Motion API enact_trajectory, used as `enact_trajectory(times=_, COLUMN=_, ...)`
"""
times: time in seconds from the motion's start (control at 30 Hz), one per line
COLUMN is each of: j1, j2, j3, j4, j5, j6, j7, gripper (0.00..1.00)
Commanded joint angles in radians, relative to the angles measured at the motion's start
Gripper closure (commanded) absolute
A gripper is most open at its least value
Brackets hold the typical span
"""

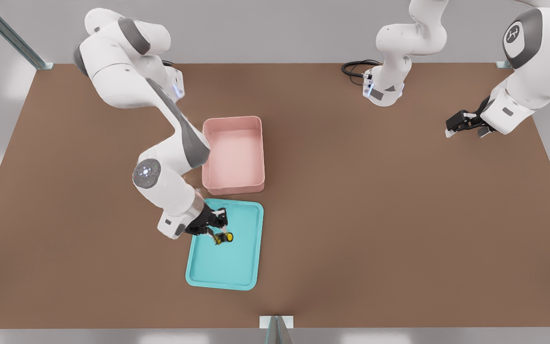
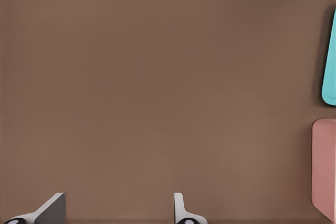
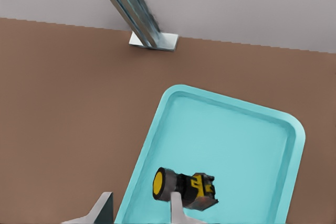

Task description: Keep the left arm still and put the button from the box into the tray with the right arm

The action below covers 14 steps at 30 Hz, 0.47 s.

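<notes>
Claw hangs over the tray, fingers spread, the button apparently lying loose under one of them; any sideways nudge could roll it away.

Front view looks down from high; both wrist views sit low, sharing the tray with it

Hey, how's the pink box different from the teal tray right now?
The box is pink with tall walls; the tray is teal, shallow and low-rimmed. The box looks empty, while the tray has the yellow-capped button over its floor, beside the right arm's pincer. The tray is slightly longer than the box. In the front view the box lies farther back, the tray nearer. Both are rounded rectangles on the brown table.
</notes>
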Motion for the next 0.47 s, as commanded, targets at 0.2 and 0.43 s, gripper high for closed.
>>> enact_trajectory(times=0.2, j1=-0.049, j2=-0.177, j3=-0.076, j4=0.135, j5=-0.242, j6=-0.760, j7=-0.589, gripper=0.00)
enact_trajectory(times=0.43, j1=0.008, j2=-0.537, j3=-0.428, j4=-0.164, j5=-0.019, j6=-0.855, j7=-0.276, gripper=0.00)
